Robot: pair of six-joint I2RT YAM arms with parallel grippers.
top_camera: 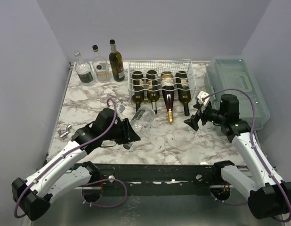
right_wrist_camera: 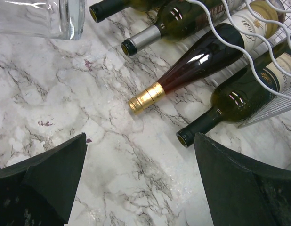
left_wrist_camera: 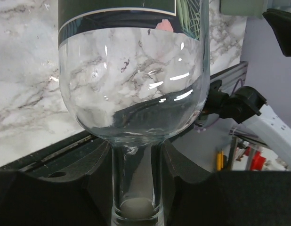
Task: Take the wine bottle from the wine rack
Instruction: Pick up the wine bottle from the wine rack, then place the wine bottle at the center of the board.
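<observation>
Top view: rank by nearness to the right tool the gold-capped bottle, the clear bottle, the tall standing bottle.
1. gold-capped bottle: in the rack
2. clear bottle: left of centre
3. tall standing bottle: back left

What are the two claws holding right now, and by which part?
The left claw grips a clear glass bottle by its neck. The right claw is open, holding nothing.

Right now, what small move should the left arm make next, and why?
Probably lower the clear bottle onto the marble tabletop: the left gripper is shut on its neck, and it looks already out of the white wire rack.
</observation>
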